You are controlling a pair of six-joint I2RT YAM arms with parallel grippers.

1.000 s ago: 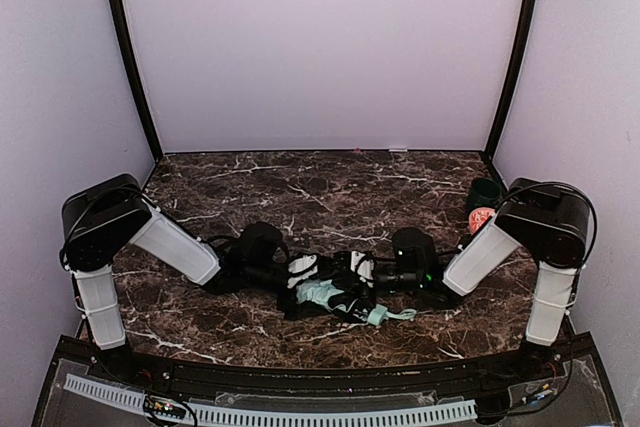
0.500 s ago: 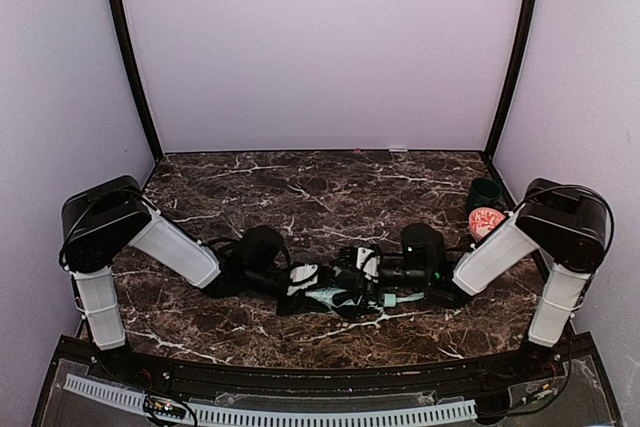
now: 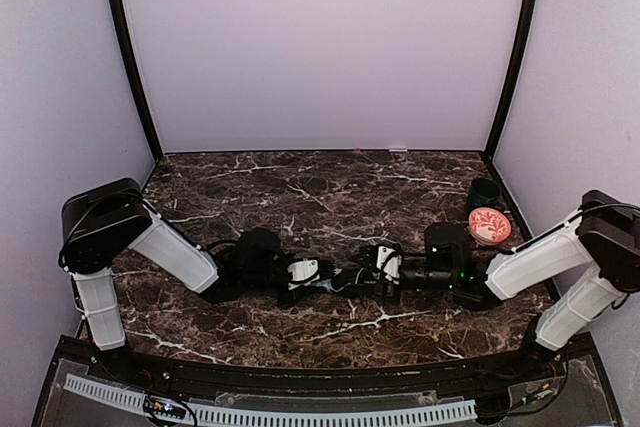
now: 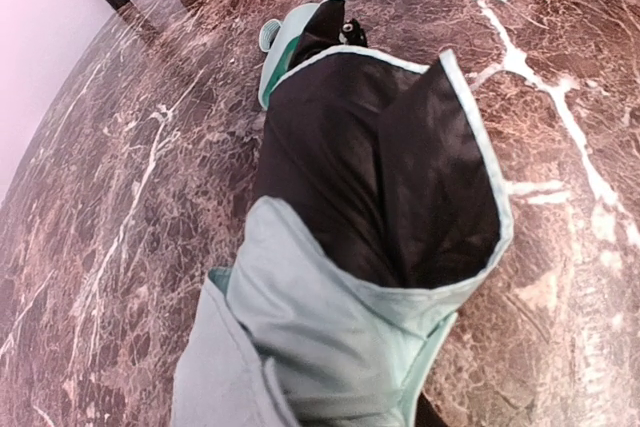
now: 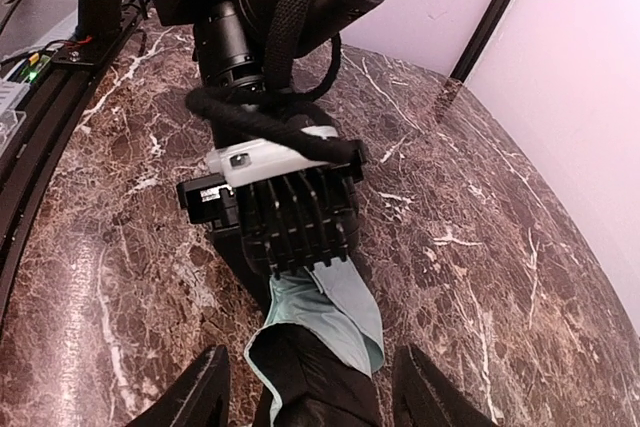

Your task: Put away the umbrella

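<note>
1. Desk point(image 3: 300, 182): open marble runs from both arms to the rear wall; cup point(image 3: 486, 192) and bowl point(image 3: 489, 224) sit by the right wall.
2. Umbrella point(image 4: 380, 207): lies near-centre, collapsed, mint outside, black lining exposed.
3. Left gripper point(image 5: 300, 247) clamps the umbrella's fabric; right gripper point(image 5: 312, 387) is released, straddling it.

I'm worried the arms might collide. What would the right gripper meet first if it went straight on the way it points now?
The right gripper stands open around the umbrella; straight on along it, the left gripper, gripping the same umbrella, likely comes first, though depth is unclear.
</note>
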